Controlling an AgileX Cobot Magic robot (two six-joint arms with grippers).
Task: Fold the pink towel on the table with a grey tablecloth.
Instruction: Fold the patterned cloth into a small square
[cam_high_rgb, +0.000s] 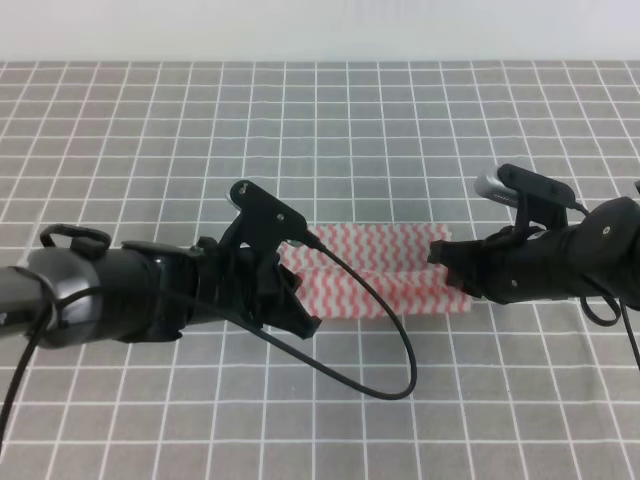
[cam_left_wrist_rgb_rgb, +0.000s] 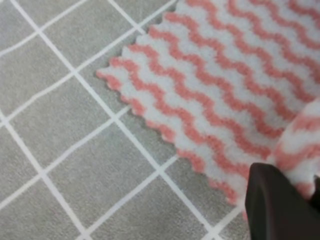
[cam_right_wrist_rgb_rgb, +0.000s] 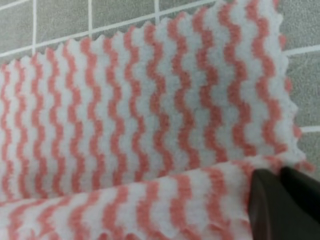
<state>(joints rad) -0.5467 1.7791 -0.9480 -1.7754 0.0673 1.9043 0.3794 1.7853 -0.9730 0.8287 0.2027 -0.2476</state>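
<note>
**Folding the near edge over, one gripper at each end**

Lying across the middle of the table with a grey tablecloth (cam_high_rgb: 330, 120), long axis left to right: the pink towel (cam_high_rgb: 385, 250), near edge raised into a roll over the flat layer behind. Pinched at the towel's near-left corner by the left gripper (cam_high_rgb: 297, 300), at its near-right corner by the right gripper (cam_high_rgb: 452, 270); both closed on cloth, as the wrist views show lifted fabric (cam_right_wrist_rgb_rgb: 150, 205) against dark fingers (cam_left_wrist_rgb_rgb: 272, 200). Equally near, one end each. Far edge straight beyond both, away across the towel's short axis; probably the direction to carry the held corners.
</note>
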